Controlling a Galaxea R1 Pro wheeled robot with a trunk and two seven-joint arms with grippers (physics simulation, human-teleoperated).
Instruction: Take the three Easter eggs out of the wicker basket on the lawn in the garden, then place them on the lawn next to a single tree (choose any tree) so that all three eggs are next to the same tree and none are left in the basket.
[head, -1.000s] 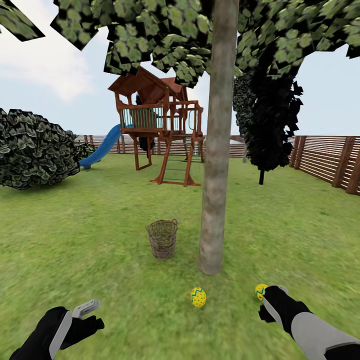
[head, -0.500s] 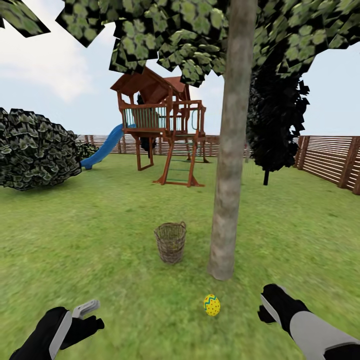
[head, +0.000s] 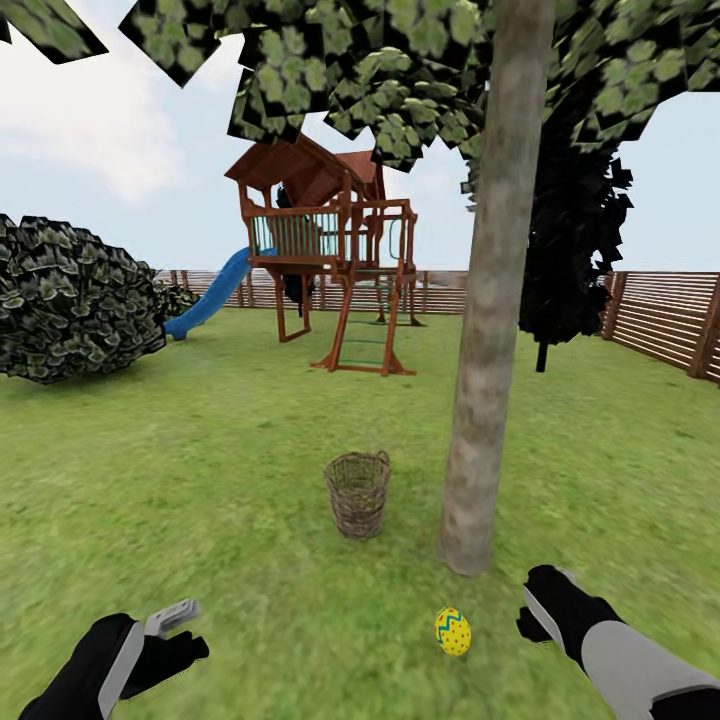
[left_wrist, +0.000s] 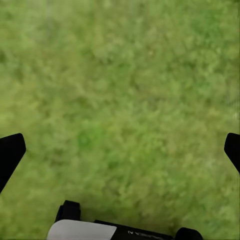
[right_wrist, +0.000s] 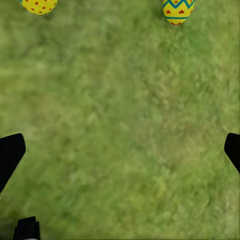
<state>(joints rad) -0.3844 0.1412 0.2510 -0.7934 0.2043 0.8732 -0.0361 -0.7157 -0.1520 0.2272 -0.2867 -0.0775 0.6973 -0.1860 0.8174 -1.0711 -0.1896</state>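
The wicker basket (head: 357, 493) stands upright on the lawn (head: 200, 480), just left of the tree (head: 488, 380) with the pale trunk. One yellow Easter egg (head: 452, 631) lies on the grass in front of the trunk, a little left of my right gripper (head: 530, 610). Through the right wrist camera, two eggs (right_wrist: 39, 5) (right_wrist: 178, 10) rest on the grass beyond the right gripper (right_wrist: 120, 152), which is open and holds nothing. My left gripper (head: 185, 632) hangs low at the left, open over bare grass (left_wrist: 120, 100). The basket's inside cannot be made out.
A wooden play tower (head: 325, 260) with a blue slide (head: 210, 295) stands far behind the basket. A big dark bush (head: 70, 300) is at the left, a dark columnar tree (head: 570, 230) behind the trunk, and a slatted fence (head: 665, 320) at the right.
The whole view has shifted: basket, trunk and egg slid to the right and slightly lower in the picture. The egg beside my right gripper has gone from the head view. Both arms keep their places.
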